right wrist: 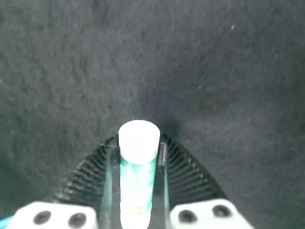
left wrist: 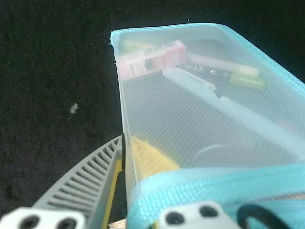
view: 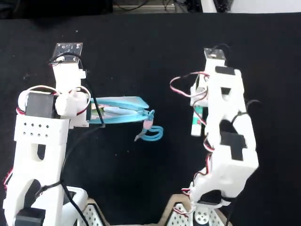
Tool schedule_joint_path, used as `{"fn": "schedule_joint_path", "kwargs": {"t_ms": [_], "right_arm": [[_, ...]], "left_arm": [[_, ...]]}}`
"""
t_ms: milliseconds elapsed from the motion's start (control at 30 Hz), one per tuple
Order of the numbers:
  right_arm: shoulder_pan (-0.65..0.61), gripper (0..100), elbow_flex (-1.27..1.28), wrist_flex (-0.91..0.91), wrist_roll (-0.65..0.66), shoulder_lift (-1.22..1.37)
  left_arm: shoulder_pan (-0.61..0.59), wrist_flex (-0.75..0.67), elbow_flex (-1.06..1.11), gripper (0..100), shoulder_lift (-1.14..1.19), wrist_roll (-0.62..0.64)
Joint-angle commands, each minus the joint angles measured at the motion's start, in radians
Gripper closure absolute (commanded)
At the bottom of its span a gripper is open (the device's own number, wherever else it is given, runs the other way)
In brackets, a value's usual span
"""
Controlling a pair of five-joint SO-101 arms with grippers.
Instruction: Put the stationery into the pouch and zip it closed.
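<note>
We judge the pouch (view: 120, 110) soft and floppy, clamped at one end in our left claw (left wrist: 125, 152); well apart from it, our right claw (right wrist: 138, 160) grips a light, stiff marker (right wrist: 138, 138).

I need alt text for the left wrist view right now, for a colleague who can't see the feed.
The left gripper clamps one edge of a translucent mesh pouch with light blue trim, with the black table behind it. Through the mesh show a pink and white block, pale pens and a green-tipped marker.
</note>
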Motion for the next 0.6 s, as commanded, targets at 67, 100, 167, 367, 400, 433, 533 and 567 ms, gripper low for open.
{"fn": "schedule_joint_path", "kwargs": {"t_ms": [67, 100, 167, 367, 400, 433, 533, 567], "right_arm": [[-0.014, 98.7, 0.038, -0.055, -0.011, -0.082], [-0.014, 98.7, 0.054, -0.084, -0.02, -0.088], [-0.012, 98.7, 0.084, -0.133, -0.054, -0.091], [-0.011, 98.7, 0.091, -0.153, -0.058, -0.091], [-0.011, 98.7, 0.091, -0.157, -0.058, -0.091], [-0.011, 98.7, 0.09, -0.158, -0.058, -0.091], [-0.008, 98.7, 0.087, -0.16, -0.057, -0.091], [-0.002, 98.7, 0.084, -0.158, -0.057, -0.091]], "left_arm": [[-0.019, -0.002, 0.036, 97, 0.017, -0.003], [-0.019, -0.002, 0.036, 97, 0.017, -0.003], [-0.018, -0.002, 0.036, 97, 0.017, -0.002], [-0.013, -0.002, 0.054, 97, 0.017, 0.0], [-0.012, -0.002, 0.053, 97, 0.017, 0.0], [-0.012, -0.002, 0.053, 97, 0.017, 0.0], [-0.012, -0.002, 0.05, 97, 0.017, 0.0], [-0.012, -0.002, 0.05, 97, 0.017, 0.002]]}}
